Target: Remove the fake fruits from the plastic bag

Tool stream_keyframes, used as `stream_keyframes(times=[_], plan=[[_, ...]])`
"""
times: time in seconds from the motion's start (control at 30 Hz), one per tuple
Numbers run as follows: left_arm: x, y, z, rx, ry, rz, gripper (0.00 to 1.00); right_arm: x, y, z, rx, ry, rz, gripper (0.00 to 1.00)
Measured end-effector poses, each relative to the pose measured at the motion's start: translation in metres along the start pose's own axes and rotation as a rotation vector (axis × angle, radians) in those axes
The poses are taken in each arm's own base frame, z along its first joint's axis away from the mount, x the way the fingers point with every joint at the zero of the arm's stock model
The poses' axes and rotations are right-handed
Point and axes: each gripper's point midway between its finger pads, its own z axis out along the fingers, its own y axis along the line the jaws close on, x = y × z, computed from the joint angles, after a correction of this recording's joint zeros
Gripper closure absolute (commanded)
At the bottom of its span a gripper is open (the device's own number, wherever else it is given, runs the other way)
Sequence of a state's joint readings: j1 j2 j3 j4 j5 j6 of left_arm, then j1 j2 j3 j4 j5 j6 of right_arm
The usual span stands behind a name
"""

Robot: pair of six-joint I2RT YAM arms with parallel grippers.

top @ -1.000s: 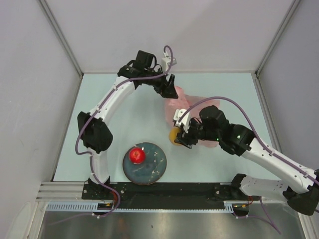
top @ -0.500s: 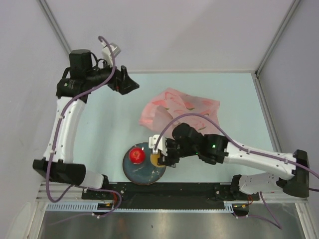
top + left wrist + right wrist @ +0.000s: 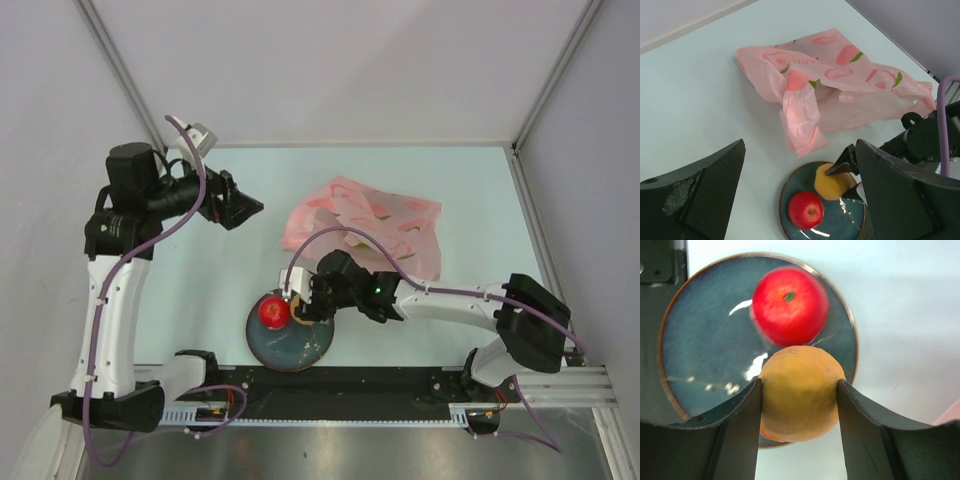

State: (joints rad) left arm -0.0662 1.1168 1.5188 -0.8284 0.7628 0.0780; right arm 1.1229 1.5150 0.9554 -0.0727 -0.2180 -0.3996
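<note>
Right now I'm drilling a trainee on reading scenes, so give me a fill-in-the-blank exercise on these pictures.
The right gripper holds the yellow-orange fruit over the ____.
The apple beside that fruit is ____.
The left gripper, holding nothing, stands ____.
The plastic bag has the main colour ____.
Missing words: plate; red; open; pink.

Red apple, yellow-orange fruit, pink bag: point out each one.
red apple (image 3: 790, 307): right wrist view, middle of its top, by the stem.
yellow-orange fruit (image 3: 799, 390): right wrist view, middle of its rounded face.
pink bag (image 3: 850, 92): left wrist view, crinkled upper face.
</note>
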Motion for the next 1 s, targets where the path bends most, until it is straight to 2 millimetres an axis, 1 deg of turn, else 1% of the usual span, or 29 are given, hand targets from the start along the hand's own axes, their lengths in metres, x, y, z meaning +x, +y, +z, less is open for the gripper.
stream_keyframes(times=[0.1, 0.17, 0.3, 0.33, 0.4, 0.43, 0.5, 0.53, 0.6, 0.67, 0.73, 0.77, 0.8, 0.87, 0.9, 0.93, 1.0], plan=[[0.011, 0.002, 0.000, -0.004, 0.017, -0.021, 0.04, -0.005, -0.009, 0.010, 0.026, -0.033, -0.011, 0.70], [0.016, 0.003, 0.001, -0.006, 0.027, -0.033, 0.03, -0.005, -0.013, 0.016, 0.039, -0.042, -0.017, 0.69], [0.024, 0.006, 0.002, -0.008, 0.043, -0.054, 0.03, 0.003, -0.016, 0.029, 0.047, -0.032, -0.023, 0.68], [0.025, 0.006, 0.002, -0.008, 0.046, -0.057, 0.03, 0.005, -0.017, 0.032, 0.048, -0.029, -0.024, 0.63], [0.027, 0.005, 0.002, -0.005, 0.047, -0.062, 0.04, 0.007, -0.017, 0.035, 0.049, -0.026, -0.025, 0.57], [0.028, 0.005, 0.002, -0.005, 0.049, -0.066, 0.03, 0.007, -0.018, 0.036, 0.051, -0.030, -0.026, 0.51], [0.031, 0.004, 0.002, 0.000, 0.051, -0.072, 0.03, 0.007, -0.018, 0.037, 0.052, -0.033, -0.029, 0.43], [0.032, 0.002, 0.002, 0.005, 0.052, -0.078, 0.03, 0.007, -0.018, 0.038, 0.052, -0.034, -0.030, 0.36], [0.033, 0.001, 0.002, 0.013, 0.053, -0.084, 0.03, 0.006, -0.019, 0.038, 0.052, -0.035, -0.032, 0.29], [0.035, 0.000, 0.002, 0.017, 0.055, -0.088, 0.04, 0.006, -0.018, 0.038, 0.053, -0.037, -0.035, 0.14], [0.036, 0.000, 0.003, 0.022, 0.056, -0.093, 0.04, 0.006, -0.019, 0.038, 0.057, -0.035, -0.040, 0.03], [0.036, 0.000, 0.003, 0.024, 0.056, -0.096, 0.04, 0.006, -0.019, 0.038, 0.061, -0.030, -0.050, 0.01], [0.037, -0.001, 0.004, 0.028, 0.057, -0.097, 0.04, 0.006, -0.019, 0.038, 0.063, -0.028, -0.050, 0.00], [0.039, -0.002, 0.005, 0.044, 0.057, -0.101, 0.04, 0.005, -0.020, 0.030, 0.071, -0.022, -0.053, 0.00], [0.040, -0.003, 0.005, 0.051, 0.058, -0.103, 0.04, 0.001, -0.019, 0.022, 0.072, -0.022, -0.054, 0.00], [0.040, -0.005, 0.005, 0.060, 0.057, -0.104, 0.04, -0.006, -0.019, 0.012, 0.077, -0.031, -0.056, 0.00], [0.041, -0.008, 0.005, 0.073, 0.052, -0.100, 0.04, -0.024, -0.018, -0.019, 0.088, -0.065, -0.064, 0.00]])
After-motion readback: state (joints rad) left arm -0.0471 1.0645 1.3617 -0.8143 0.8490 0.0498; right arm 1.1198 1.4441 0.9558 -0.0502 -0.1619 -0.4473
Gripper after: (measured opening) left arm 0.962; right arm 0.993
